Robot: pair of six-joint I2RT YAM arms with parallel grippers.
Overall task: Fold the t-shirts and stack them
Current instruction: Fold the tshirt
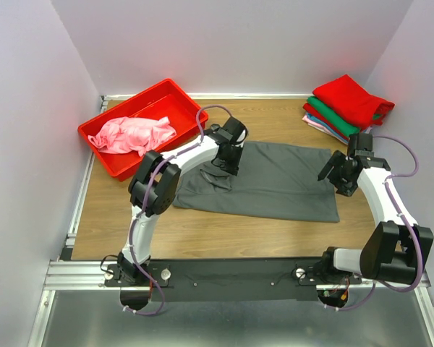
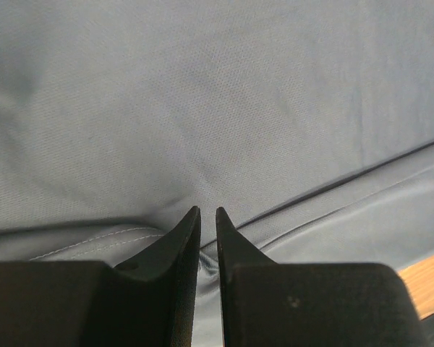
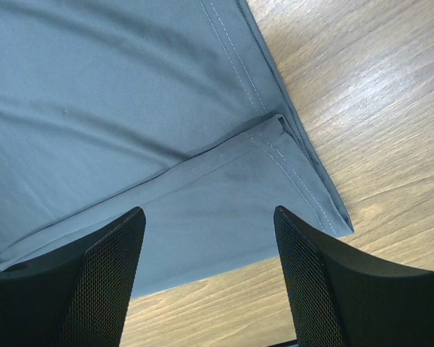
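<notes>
My left gripper (image 1: 223, 166) (image 2: 208, 211) is down on the dark grey t-shirt (image 1: 275, 184) (image 2: 202, 108); its jaws are almost together, only a thin slit between the tips, and they pinch a small ridge of the cloth; creases run out from the tips on both sides, and a seam line crosses the cloth just ahead and to the right of them. Cloth fills nearly the whole left wrist view; a sliver of the table (image 1: 224, 235) (image 2: 430, 278) shows at the far right, beside the right finger.

My right gripper (image 1: 330, 172) (image 3: 210, 213) stands with its jaws wide apart and nothing between them; it hangs over the shirt's folded corner (image 3: 278, 126), which lies straight ahead of the gap; the hemmed edge runs off ahead and to the left, and bare wood lies to the right of the right finger.

From above, the shirt lies spread flat between the two grippers. The pink t-shirt (image 1: 130, 134) sits crumpled in the red bin (image 1: 166, 90), well off to the left of the left gripper; the stack of folded t-shirts (image 1: 347, 105), red on top, lies beyond the right gripper.
</notes>
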